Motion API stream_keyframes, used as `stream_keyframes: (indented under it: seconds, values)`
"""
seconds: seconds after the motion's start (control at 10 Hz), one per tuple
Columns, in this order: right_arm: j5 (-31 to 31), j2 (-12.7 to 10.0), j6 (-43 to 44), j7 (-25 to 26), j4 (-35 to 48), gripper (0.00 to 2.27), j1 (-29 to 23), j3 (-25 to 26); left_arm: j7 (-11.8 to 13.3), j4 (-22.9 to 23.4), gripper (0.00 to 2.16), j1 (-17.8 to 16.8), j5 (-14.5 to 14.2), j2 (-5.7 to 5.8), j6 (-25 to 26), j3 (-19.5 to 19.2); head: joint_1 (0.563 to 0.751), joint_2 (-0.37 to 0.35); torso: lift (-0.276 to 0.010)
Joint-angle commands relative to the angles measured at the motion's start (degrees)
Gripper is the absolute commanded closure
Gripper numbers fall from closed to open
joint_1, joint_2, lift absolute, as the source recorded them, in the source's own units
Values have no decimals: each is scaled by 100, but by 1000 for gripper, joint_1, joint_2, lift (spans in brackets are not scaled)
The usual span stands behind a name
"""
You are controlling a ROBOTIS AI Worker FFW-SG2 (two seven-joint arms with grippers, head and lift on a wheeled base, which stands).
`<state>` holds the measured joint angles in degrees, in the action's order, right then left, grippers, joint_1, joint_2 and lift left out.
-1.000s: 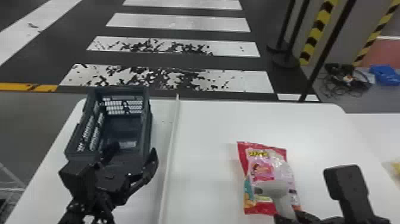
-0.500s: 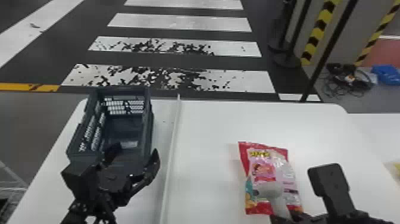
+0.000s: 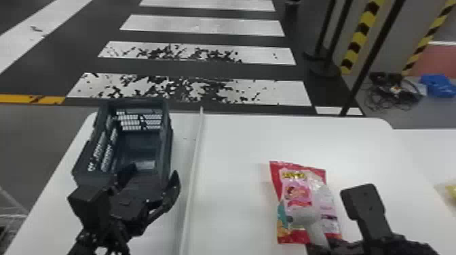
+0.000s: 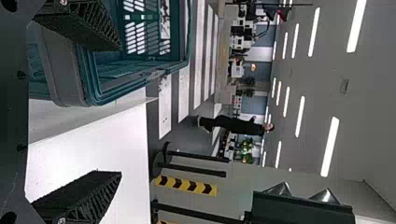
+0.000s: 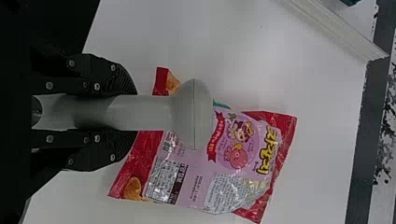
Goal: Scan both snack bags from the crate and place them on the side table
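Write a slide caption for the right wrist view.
Right claw gripping a grey scanner over a red-and-pink snack bag on the white table.

In the head view, the left gripper (image 3: 151, 178) partly hides the near end of the crate (image 3: 166, 142); the right edge cuts off a yellow thing (image 3: 452, 192). The scanner (image 3: 303, 217), its handle partly hidden by the jaws of the right gripper (image 3: 322, 244), covers some of the snack bag (image 3: 297, 193).

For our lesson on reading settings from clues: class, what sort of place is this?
Probably an indoor demonstration or test space: crosswalk stripes cross the floor, strip lights line the ceiling, and a robot gripper holds a scanner over a snack bag.
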<state>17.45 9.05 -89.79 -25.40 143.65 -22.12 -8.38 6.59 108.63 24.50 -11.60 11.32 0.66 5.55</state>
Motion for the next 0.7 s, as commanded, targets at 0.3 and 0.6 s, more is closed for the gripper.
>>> stream_keyframes:
  seconds: [0.3,0.6]
  values:
    - [83,0,-30,0,-118,2256,164,-76,9,0,39,2,0,2,0,-19,695,-37,-95]
    - [92,0,-30,9,-136,2256,181,-67,9,0,39,2,0,-16,-18,-19,695,-33,-95]
